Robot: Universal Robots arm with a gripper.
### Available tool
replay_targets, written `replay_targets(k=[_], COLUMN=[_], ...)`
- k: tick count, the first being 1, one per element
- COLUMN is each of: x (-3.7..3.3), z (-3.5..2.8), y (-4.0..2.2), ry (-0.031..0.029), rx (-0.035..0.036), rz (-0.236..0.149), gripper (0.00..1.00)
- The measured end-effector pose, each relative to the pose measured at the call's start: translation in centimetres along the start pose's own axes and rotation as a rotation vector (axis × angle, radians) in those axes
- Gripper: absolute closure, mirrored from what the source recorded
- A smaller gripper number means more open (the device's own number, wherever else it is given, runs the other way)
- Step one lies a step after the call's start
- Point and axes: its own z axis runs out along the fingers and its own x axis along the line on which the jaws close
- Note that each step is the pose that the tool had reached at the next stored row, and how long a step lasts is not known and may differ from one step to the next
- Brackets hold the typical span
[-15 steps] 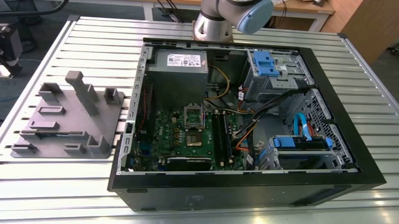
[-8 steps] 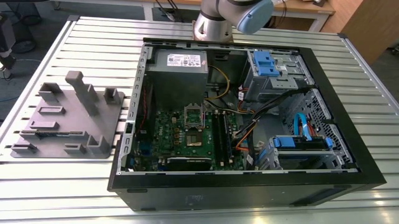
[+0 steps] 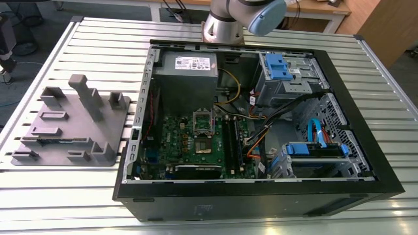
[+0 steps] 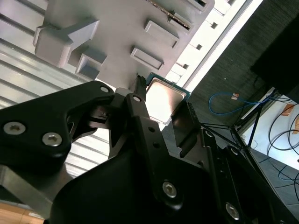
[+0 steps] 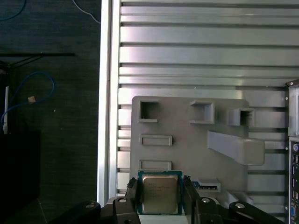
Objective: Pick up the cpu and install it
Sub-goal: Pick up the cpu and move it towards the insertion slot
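Note:
The cpu (image 5: 160, 193), a small square chip with a pale metal top and a green rim, sits between my gripper's (image 5: 160, 186) two black fingers (image 5: 132, 191). The fingers press against two opposite edges of the chip. It hangs high above the grey plastic holder plate (image 5: 187, 149). In the second wrist view the cpu (image 4: 163, 99) is held by the gripper (image 4: 161, 106) in the same way, with the holder plate (image 4: 121, 28) far beyond it. The metal-framed socket (image 3: 203, 122) on the green motherboard (image 3: 189, 147) stands uncovered inside the case.
The open black computer case (image 3: 261, 196) lies on the slatted metal table (image 3: 85, 39), at the exterior view's right of the holder plate (image 3: 72, 127). Drive cages with blue clips (image 3: 284, 68), cables and a power supply (image 3: 189, 66) fill the case. The arm's base (image 3: 228, 24) stands behind it.

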Motion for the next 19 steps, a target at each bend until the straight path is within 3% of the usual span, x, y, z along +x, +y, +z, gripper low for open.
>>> replay_targets(k=[9,19], x=[-0.76,-2.85], z=[-0.01,-0.02], y=[0.00,0.00], ry=[0.0001,0.0000], rx=[0.0000,0.0000], rz=[0.000,0.000], gripper=[0.53,0.53])
